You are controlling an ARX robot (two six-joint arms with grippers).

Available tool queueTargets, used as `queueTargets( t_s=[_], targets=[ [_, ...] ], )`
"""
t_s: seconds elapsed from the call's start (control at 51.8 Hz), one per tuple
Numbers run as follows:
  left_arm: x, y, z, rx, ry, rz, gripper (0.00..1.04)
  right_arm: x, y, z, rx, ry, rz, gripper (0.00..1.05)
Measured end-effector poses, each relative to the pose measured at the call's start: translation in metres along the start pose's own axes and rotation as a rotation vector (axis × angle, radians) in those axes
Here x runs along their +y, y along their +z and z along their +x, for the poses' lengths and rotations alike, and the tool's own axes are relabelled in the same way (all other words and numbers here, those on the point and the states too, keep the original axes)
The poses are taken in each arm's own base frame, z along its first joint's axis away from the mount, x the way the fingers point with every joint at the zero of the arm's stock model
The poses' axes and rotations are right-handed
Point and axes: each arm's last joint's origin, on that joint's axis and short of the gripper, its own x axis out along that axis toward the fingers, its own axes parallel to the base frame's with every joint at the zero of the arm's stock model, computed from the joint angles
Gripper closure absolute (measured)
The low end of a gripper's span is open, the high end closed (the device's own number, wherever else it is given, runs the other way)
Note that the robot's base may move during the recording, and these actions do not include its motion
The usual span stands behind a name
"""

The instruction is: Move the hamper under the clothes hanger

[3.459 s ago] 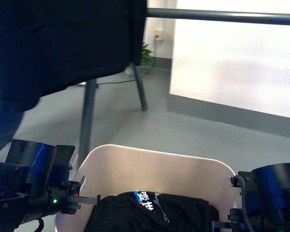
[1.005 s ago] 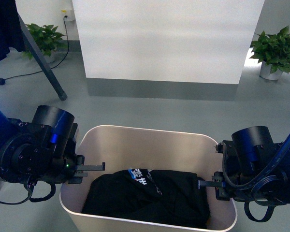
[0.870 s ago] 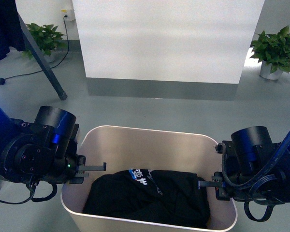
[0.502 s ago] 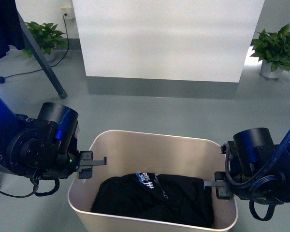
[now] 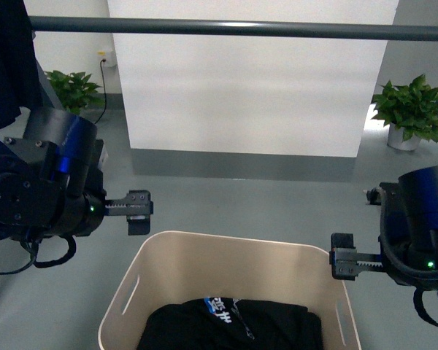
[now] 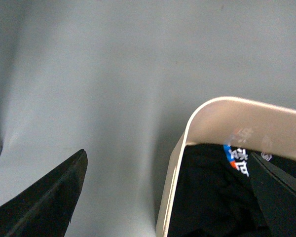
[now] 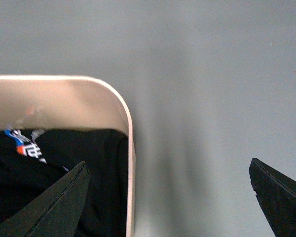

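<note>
The beige hamper [image 5: 177, 257] stands on the grey floor at the bottom middle of the front view, with a black printed garment [image 5: 230, 324] inside. The clothes hanger's dark grey bar [image 5: 226, 28] runs across the top, above and beyond the hamper. My left gripper [image 5: 139, 203] is open, raised above the hamper's left end and clear of it. My right gripper [image 5: 341, 264] is open, level with the rim by the right end and apart from it. The left wrist view shows the hamper's corner [image 6: 187, 136] between the open fingers, and the right wrist view shows the other corner [image 7: 123, 106].
A white panel [image 5: 248, 87] with a grey base stands behind the bar. Potted plants stand at the back left [image 5: 71, 87] and back right [image 5: 410, 109]. Dark clothing [image 5: 4, 58] hangs at the far left. A cable runs to a wall socket [image 5: 102, 55].
Both grippers have pulled out of the hamper's side handles and risen clear of it. The view has tilted up, so the hanger's bar now shows overhead and the hamper sits lower in frame.
</note>
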Motion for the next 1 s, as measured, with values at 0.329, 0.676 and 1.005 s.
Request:
queueTargets(
  t_s=[0.329, 0.676, 1.005],
  targets=[
    [0.011, 0.049, -0.07, -0.195, -0.053, -0.038, 0.07, -0.006, 0.033, -0.081, -0.209, 0.007, 0.03, 0.08],
    [0.038, 0.089, -0.154, -0.41, -0.078, -0.073, 0.07, -0.017, 0.062, -0.173, -0.471, -0.082, 0.026, 0.08],
    [0.056, 0.111, -0.248, -0.612, -0.114, -0.079, 0.07, -0.012, 0.083, -0.276, -0.769, -0.109, 0.051, 0.08]
  ],
)
